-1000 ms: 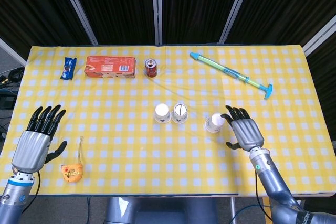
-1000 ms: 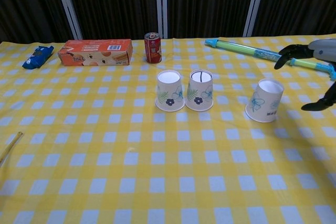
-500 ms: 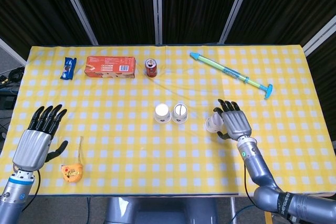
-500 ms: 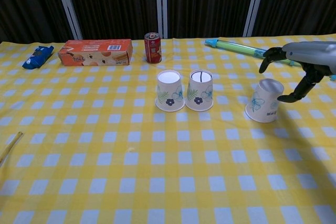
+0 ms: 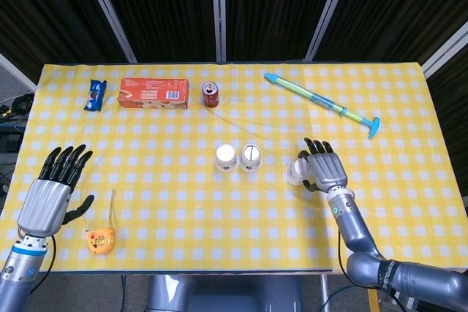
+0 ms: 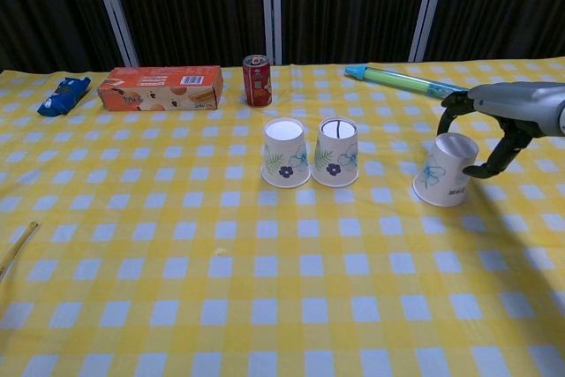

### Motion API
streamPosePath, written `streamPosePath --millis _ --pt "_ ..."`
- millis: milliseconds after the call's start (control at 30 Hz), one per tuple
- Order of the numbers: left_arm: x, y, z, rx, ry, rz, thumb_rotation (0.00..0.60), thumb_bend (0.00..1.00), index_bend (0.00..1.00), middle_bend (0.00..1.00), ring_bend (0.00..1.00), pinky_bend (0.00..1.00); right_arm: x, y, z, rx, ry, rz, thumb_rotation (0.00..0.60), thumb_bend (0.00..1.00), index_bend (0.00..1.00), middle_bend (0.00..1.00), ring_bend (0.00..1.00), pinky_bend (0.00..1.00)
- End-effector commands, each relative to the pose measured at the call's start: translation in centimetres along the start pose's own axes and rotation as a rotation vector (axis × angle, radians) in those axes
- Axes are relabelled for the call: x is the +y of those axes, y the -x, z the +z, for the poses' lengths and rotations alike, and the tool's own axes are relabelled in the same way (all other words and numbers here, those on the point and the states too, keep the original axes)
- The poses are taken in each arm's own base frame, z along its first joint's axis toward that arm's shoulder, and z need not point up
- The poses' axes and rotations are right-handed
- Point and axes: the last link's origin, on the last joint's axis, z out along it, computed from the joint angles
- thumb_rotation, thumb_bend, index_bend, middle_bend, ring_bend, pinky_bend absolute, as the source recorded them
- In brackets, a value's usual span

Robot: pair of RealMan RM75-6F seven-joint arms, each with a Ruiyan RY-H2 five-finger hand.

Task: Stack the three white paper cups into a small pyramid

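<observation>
The right hand [image 6: 494, 125] curled loosely around the lone cup [image 6: 446, 169], not clearly gripping it; the left hand [image 5: 53, 191] lay spread; two cups [image 6: 310, 152] stood touching.

Three white floral paper cups, upside down: a touching pair [image 6: 286, 153] [image 6: 335, 152] (mid-table), third cup [image 6: 446, 169] well right.

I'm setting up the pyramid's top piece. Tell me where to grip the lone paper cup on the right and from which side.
Grip the lone cup around its side wall, probably from its right, where the right hand already brackets it. It stands upside down, base up, so the tapered wall is the only graspable surface.
</observation>
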Motion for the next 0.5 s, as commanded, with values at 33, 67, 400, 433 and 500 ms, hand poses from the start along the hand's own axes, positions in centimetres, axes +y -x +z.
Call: streamPosePath --millis 33,67,400,433,500 --pt "0.0 -0.1 -0.1 0.002 0.003 -0.002 0.600 0.31 0.00 0.00 0.00 0.00 -0.1 0.3 0.3 0.009 0.003 -0.006 0.600 0.25 0.34 0.03 0.00 0.07" --pt "0.0 -0.1 -0.1 0.002 0.004 -0.002 0.600 0.31 0.00 0.00 0.00 0.00 -0.1 0.3 0.4 0.015 0.003 -0.005 0.600 0.27 0.36 0.05 0.00 0.08" --pt "-0.1 -0.2 -0.1 0.005 0.001 -0.008 0.600 0.31 0.00 0.00 0.00 0.00 -1.5 -1.5 -0.1 0.111 -0.049 0.018 0.600 0.31 0.46 0.13 0.00 0.15" --pt "-0.2 -0.2 -0.1 0.006 0.000 -0.009 0.600 0.31 0.00 0.00 0.00 0.00 -1.8 -2.0 -0.2 0.124 -0.062 0.027 0.600 0.31 0.46 0.13 0.00 0.15" --pt "-0.2 -0.2 -0.1 0.006 -0.001 -0.009 0.600 0.31 0.00 0.00 0.00 0.00 -2.5 -2.9 -0.5 0.147 -0.083 0.041 0.600 0.31 0.46 0.13 0.00 0.15"
